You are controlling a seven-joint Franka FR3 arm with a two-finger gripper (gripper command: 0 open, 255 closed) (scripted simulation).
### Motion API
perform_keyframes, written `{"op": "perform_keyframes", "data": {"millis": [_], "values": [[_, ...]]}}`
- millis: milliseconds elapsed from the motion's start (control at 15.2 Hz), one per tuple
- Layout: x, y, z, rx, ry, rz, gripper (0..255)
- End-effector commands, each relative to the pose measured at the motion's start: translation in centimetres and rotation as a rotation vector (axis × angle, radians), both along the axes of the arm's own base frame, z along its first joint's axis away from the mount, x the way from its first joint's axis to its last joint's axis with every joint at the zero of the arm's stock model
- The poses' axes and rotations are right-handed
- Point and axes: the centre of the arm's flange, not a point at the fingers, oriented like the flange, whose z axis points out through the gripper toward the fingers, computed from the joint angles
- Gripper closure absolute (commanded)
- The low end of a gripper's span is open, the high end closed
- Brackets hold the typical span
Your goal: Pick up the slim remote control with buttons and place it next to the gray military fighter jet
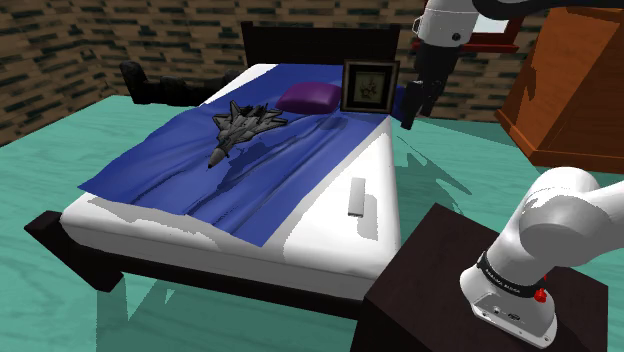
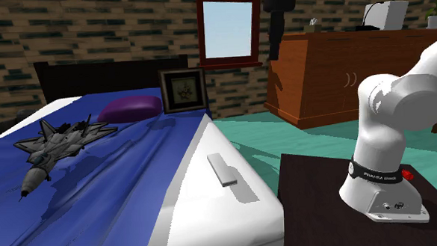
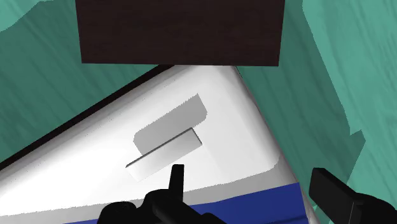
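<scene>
The slim remote (image 1: 356,196) is a plain white bar lying on the bare white strip of the bed (image 1: 300,250), near the side that faces the stand; it is also seen as remote (image 2: 221,170) and remote (image 3: 164,154). A grey fighter jet (image 1: 240,125) rests on the blue blanket, nose toward the foot of the bed, and shows as jet (image 2: 57,143). My gripper (image 1: 408,118) hangs high above the bed's stand-side edge, well above the remote. The gripper (image 3: 254,188) is open and holds nothing; it also shows as gripper (image 2: 276,53).
A purple pillow (image 1: 308,97) and a framed picture (image 1: 370,85) stand at the headboard, away from the gripper. The dark stand (image 1: 470,290) sits beside the bed. A wooden dresser (image 2: 342,77) stands behind, on teal floor.
</scene>
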Motion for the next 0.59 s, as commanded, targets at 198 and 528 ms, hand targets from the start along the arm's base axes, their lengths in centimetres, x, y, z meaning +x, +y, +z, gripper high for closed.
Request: {"op": "perform_keyframes", "data": {"millis": [198,528], "values": [[2.0,-0.1,-3.4,-0.003,0.004,-0.074,0],[5.3,-0.7,-9.1,-0.008,0.010,-0.196,0]]}}
